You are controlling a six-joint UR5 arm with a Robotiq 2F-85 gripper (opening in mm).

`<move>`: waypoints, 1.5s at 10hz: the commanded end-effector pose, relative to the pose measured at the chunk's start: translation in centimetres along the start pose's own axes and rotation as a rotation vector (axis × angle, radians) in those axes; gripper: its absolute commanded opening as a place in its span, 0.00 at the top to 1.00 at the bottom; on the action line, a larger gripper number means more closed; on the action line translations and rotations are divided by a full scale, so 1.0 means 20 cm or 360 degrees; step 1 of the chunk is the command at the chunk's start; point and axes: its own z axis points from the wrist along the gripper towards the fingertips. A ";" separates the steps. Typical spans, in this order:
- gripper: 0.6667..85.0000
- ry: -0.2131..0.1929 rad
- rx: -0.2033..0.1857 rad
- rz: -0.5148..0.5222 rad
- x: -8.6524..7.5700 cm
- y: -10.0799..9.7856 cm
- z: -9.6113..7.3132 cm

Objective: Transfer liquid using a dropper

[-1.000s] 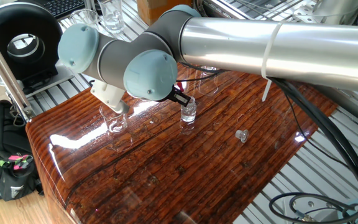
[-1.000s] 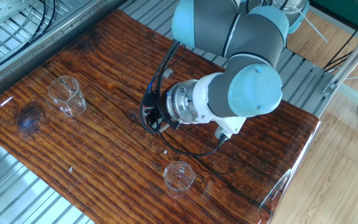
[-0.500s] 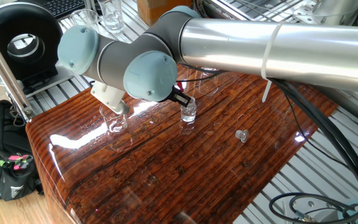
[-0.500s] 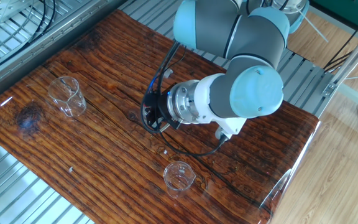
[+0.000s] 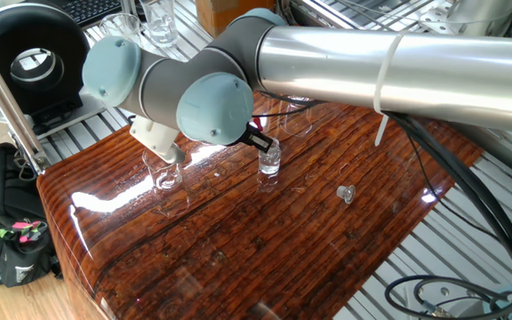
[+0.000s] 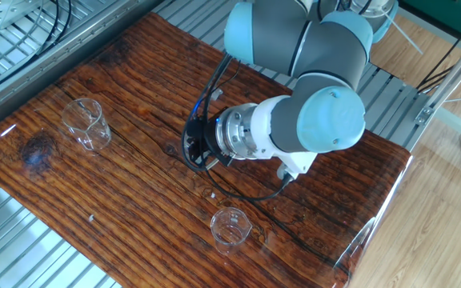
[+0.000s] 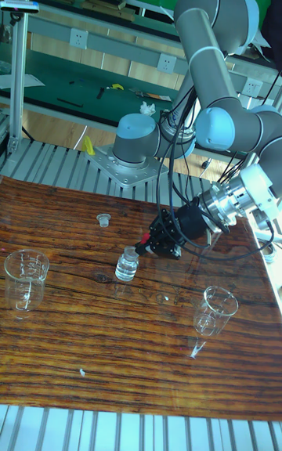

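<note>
My black gripper (image 7: pixel 147 247) hangs just over a small clear vial (image 7: pixel 127 265) at the middle of the wooden table (image 7: pixel 94 357). A small red bulb shows between its fingertips: this is the top of the dropper (image 7: pixel 140 247), and the gripper is shut on it. The thin tube points down at the vial's mouth and is too faint to trace. In one fixed view the gripper (image 5: pixel 258 136) sits right above the vial (image 5: pixel 269 163). In the other fixed view the gripper (image 6: pixel 190 148) hides the vial. The liquid is too clear to make out.
One glass beaker (image 7: pixel 23 279) stands at the table's left and another beaker (image 7: pixel 213 312) at the right front. A small loose cap (image 7: pixel 102 220) lies behind the vial. The arm's wrist and cables hang over the table's right half. A black bag (image 5: pixel 7 222) sits off the table.
</note>
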 end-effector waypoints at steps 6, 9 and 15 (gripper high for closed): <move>0.98 -0.0041 -0.0007 0.0031 0.02 0.03 -0.04; 0.98 -0.0073 -0.0005 0.0016 0.07 0.02 -0.07; 0.98 -0.0180 0.0003 0.0040 0.15 0.02 -0.21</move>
